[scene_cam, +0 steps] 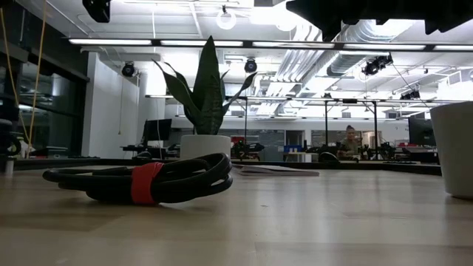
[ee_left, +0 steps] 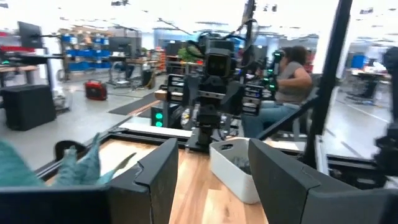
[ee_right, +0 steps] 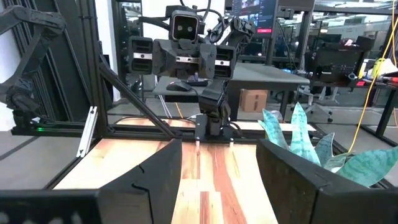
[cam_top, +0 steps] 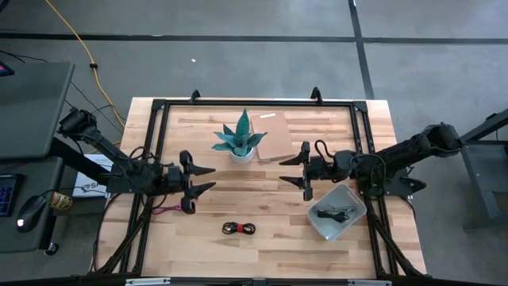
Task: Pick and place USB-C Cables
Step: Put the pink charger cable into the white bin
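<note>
Nearest the low camera lies the red-and-black cable (scene_cam: 144, 179), a coiled bundle pinched by a red strap, flat on the counter (scene_cam: 310, 222) and filling the left-centre of that frame. In the overhead frame it sits at bottom centre (cam_top: 239, 229), its long axis running left to right, touching nothing.

My left fingers (cam_top: 198, 182) hang up and to the left of it, my right fingers (cam_top: 294, 170) up and to the right. Both pairs are partly open and hold nothing. The left pair looks slightly nearer to me, so I judge the coming reach belongs to that arm: down-frame and a little rightward, fingers closing across the bundle's short width.

A pink cable (cam_top: 161, 210) peeks out beneath my left arm. The grey tray (cam_top: 355, 215), lower right, already holds a black cable (cam_top: 335, 213); a silver one I cannot make out.

The potted plant (cam_top: 241, 141) stands at upper centre, well apart from the bundle, so nothing blocks the path.
</note>
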Controlling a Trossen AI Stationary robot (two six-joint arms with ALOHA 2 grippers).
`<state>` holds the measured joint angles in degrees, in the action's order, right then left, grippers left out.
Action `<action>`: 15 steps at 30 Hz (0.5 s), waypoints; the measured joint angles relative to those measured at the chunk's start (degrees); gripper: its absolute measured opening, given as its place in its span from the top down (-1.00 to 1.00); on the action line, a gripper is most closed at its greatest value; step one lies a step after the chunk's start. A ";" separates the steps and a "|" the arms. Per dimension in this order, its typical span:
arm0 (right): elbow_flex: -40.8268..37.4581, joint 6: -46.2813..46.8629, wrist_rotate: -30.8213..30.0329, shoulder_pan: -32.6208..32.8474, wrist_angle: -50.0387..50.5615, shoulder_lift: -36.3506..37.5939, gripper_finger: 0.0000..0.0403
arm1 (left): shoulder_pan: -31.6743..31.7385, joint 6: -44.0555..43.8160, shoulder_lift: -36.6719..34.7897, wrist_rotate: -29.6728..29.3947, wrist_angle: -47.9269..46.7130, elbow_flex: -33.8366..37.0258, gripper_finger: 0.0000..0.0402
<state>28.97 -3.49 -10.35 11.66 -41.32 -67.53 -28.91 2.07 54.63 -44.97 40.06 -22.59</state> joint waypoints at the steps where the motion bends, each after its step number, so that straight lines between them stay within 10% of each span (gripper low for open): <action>1: 0.00 0.00 0.00 0.00 0.00 0.00 0.01 | -0.02 0.45 0.12 0.91 -0.20 -0.10 0.12; 8: 0.00 0.01 0.06 0.00 0.51 0.00 0.01 | -1.72 -0.99 7.65 0.50 -20.12 -11.96 0.12; 15: 0.02 0.02 0.06 0.00 2.13 0.00 0.01 | -3.92 -22.83 17.31 1.68 -60.52 -28.88 0.12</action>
<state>28.99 -3.46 -10.29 11.66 -39.19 -67.53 -32.82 -20.76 71.95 -43.29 -20.46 -51.47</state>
